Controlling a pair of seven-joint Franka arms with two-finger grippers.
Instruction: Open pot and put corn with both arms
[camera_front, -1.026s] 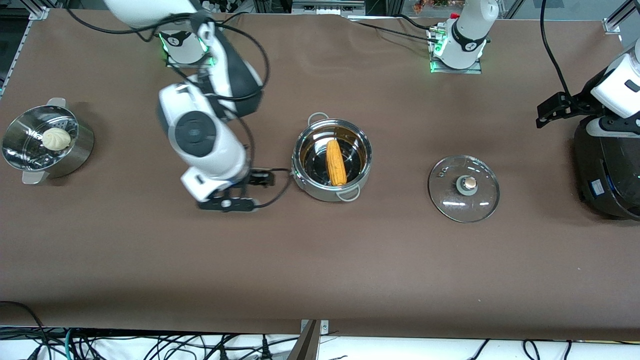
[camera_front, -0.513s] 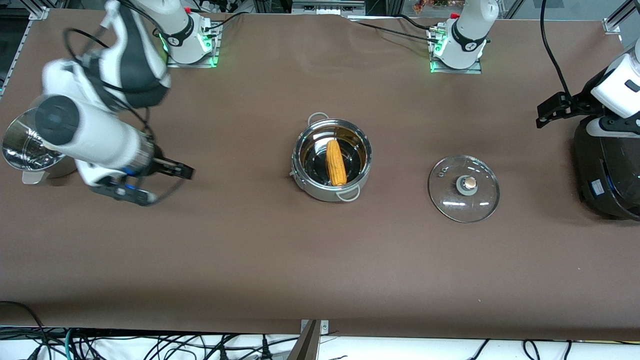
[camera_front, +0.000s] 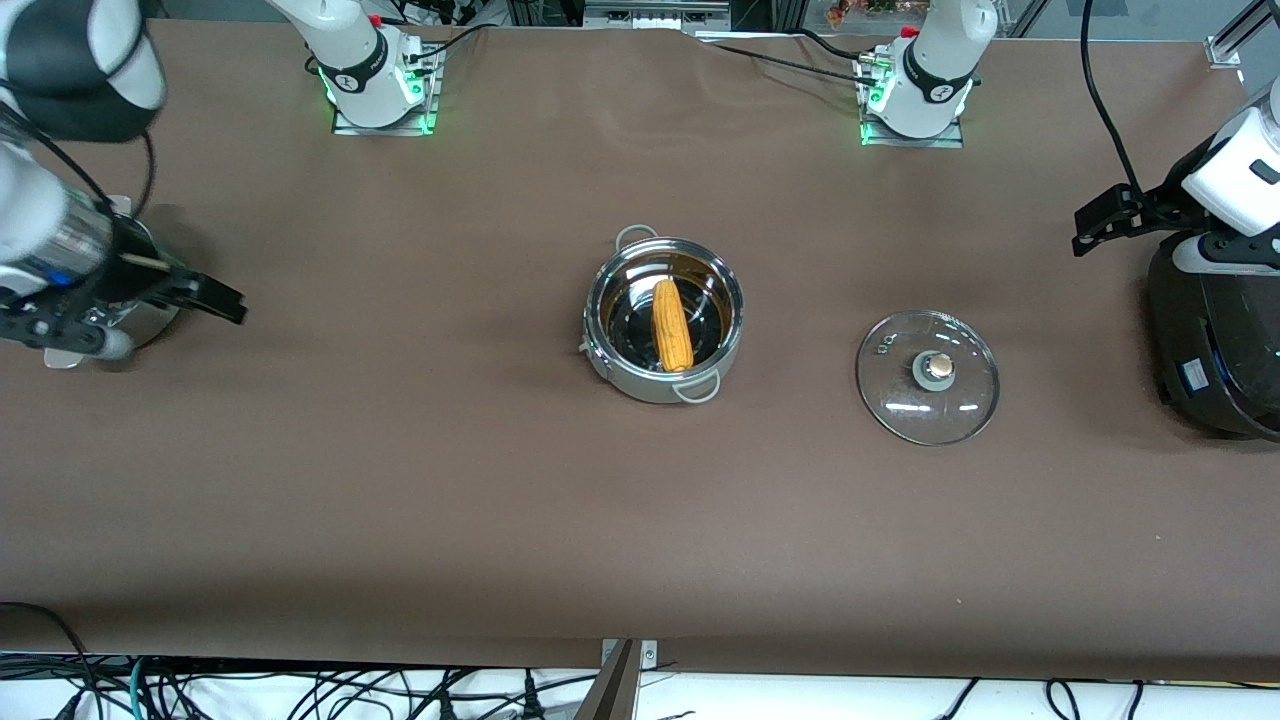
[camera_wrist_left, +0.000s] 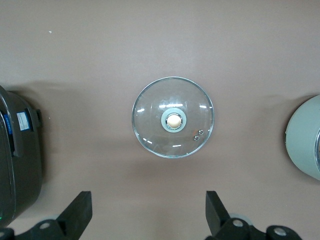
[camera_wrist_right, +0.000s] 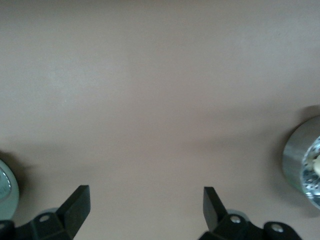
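The right gripper (camera_front: 205, 297) is seen at the right arm's end of the counter (camera_front: 420, 480), raised over the steamer bowl (camera_front: 150, 315), most of which is hidden under it. Its fingers (camera_wrist_right: 75, 207) are spread wide with nothing between them; in the right wrist view only bare counter lies between them, with the steel wall of the bowl at one edge.

The pot (camera_front: 664, 318) is placed at the middle of the counter, uncovered, with nothing crowding it. The corn (camera_front: 672, 325) is lying inside it on the bottom, its tapered end pointing toward the arms' bases.

The lid (camera_front: 927, 376) is set flat on the counter, knob up, well apart from the pot toward the left arm's end and slightly nearer the front camera.

The left gripper (camera_front: 1105, 220) is held over the counter beside the black rice cooker (camera_front: 1210, 340) at the left arm's end. Its fingers (camera_wrist_left: 80, 212) are also spread wide and empty; the lid is seen between them in the left wrist view
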